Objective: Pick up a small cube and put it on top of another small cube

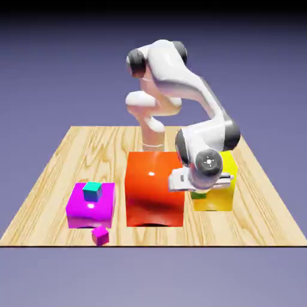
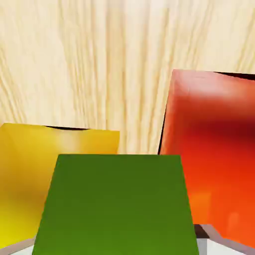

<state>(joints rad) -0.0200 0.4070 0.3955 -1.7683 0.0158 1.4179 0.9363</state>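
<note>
The tiny yellow-green cube (image 2: 115, 206) fills the lower middle of the hand view, between the two grey fingertips (image 2: 218, 240) at the bottom corners. My gripper (image 2: 119, 245) is shut on it. In the exterior view the gripper (image 1: 199, 190) hangs at the left front of the big yellow block (image 1: 219, 195), beside the big red block (image 1: 153, 189). Only a dark green sliver of the cube (image 1: 199, 195) shows under the hand there. A small teal cube (image 1: 92, 191) rests on top of the big magenta block (image 1: 90, 207). The tiny magenta cube (image 1: 100, 235) lies on the table near the front edge.
In the hand view the yellow block (image 2: 30, 174) lies left of the held cube and the red block (image 2: 214, 149) right of it, with wooden table (image 2: 99, 60) beyond. The three big blocks stand in a row across the table (image 1: 72, 156).
</note>
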